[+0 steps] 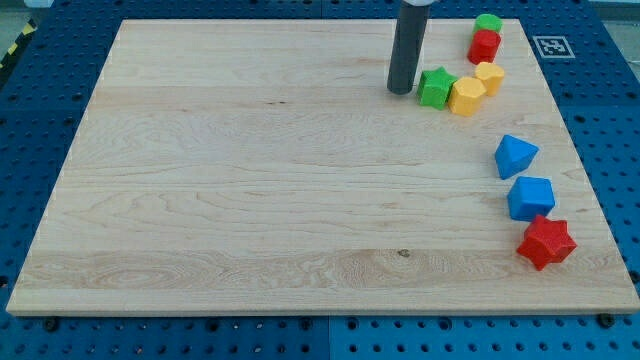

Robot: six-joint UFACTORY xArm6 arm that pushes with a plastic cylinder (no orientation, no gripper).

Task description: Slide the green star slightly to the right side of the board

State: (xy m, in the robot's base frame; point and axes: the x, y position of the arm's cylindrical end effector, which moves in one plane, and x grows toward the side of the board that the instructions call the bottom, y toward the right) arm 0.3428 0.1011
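**Green star: tip set on its left, push to the right about to count**

Green star (436,86) sits near the board's (250,200) top edge, towards the view's right. Touching its right side is a yellow block (467,96), with a second yellow block (490,75) just beyond that. Above them, by the top corner, a red block (485,45) stands with a green block (488,22) behind it.

My tip (401,90) rests just beside the star's left edge, either touching it or a hair short; the gap cannot be judged from here. That places me, I judge, at the start of the push itself: approach done, contact made or about to be.

The next move calls for a short, straight slide towards the view's right. Since the yellow block is pressed against the star, it will likely be shoved along too, so the stroke should be brief.

No claw is fitted: the arm ends in a plain rod, so nothing opens, closes or holds anything.

Two blue blocks (515,155) (530,197) and a red star (546,242) lie well apart, lower on the right.
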